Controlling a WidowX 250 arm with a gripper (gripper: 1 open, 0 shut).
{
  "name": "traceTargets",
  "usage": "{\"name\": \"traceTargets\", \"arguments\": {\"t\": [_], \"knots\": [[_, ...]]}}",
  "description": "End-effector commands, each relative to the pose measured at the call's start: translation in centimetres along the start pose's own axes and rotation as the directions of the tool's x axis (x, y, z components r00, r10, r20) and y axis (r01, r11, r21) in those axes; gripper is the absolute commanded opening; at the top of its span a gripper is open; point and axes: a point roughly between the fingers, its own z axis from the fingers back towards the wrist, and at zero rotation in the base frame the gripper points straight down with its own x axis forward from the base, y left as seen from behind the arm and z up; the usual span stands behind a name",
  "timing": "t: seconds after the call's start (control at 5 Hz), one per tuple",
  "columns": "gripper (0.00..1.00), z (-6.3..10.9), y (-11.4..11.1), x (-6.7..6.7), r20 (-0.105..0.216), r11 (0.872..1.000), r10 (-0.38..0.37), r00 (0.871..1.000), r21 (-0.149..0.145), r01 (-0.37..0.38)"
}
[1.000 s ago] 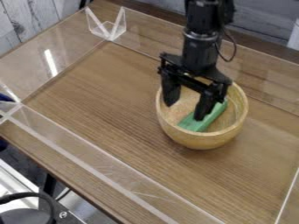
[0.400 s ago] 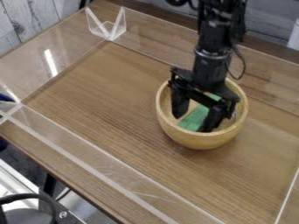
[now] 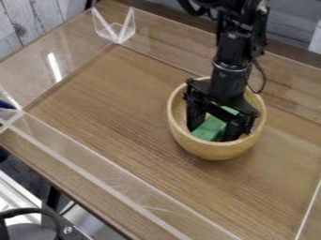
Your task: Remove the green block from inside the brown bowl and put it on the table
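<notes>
The brown bowl (image 3: 182, 128) stands on the table (image 3: 100, 112) right of centre. Inside it lies the green block (image 3: 213, 127), partly covered by the black gripper (image 3: 221, 124). The gripper reaches straight down into the bowl with its fingers (image 3: 192, 114) spread open on either side of the block. I cannot tell whether the fingertips touch the block. The black arm rises from the bowl toward the top of the frame.
Low clear acrylic walls (image 3: 75, 150) run along the table's edges, with a folded clear corner piece (image 3: 115, 25) at the back left. A dark cable (image 3: 25, 220) lies below the front edge.
The gripper has moved a little to the right and lowered deeper into the bowl, so its open fingers now straddle the green block. The bowl and block have stayed put.
</notes>
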Motion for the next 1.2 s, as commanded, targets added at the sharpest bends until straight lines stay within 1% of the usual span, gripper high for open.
{"name": "traceTargets", "arguments": {"t": [0.0,1.0], "knots": [[1.00,1.62,-0.27,0.63,0.062,1.000,-0.011,0.998,0.002,0.010],[1.00,2.08,-0.21,0.71,0.081,1.000,-0.004,0.997,-0.019,0.006]]}}
